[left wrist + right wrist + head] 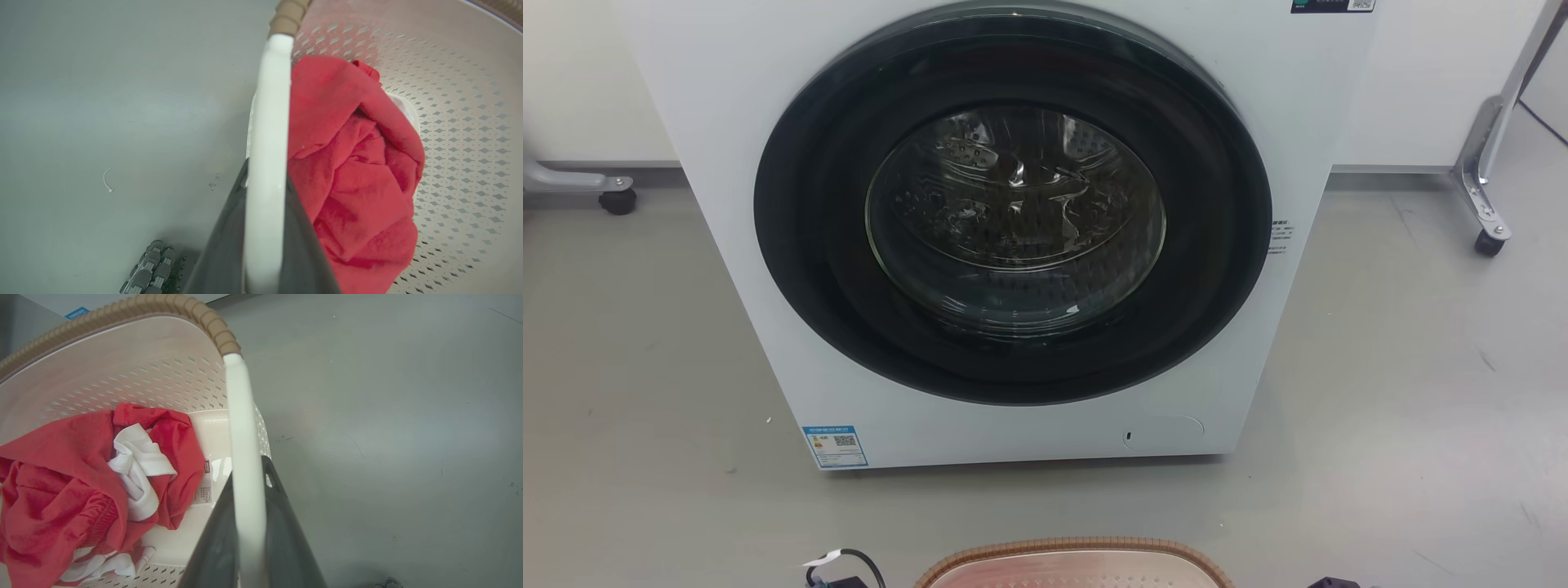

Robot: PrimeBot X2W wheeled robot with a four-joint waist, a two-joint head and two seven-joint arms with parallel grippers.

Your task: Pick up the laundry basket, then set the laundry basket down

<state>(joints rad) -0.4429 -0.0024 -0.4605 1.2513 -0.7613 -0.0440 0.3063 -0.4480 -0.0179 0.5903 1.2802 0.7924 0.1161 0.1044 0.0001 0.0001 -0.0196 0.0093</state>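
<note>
The laundry basket (1074,563) is seen at the near edge of the head view, its brown woven rim on the near side of a white washing machine (1029,425) whose round dark door is closed. A grey floor (1405,392) lies around both. Whether the basket rests on the floor or is held off it cannot be told.

In the left wrist view, the left gripper (266,175) is closed over the basket's white left handle (269,102); the dark fingers (222,249) are pressed against it from both sides. A crumpled red garment (355,175) is piled inside against the perforated wall.

In the right wrist view, the right gripper (248,473) is likewise clamped on the white right handle (239,408), one finger on each side of the bar. A white cloth (137,465) is tangled in the red garment, and a small label (206,486) is stuck on the basket's base beside it.
</note>
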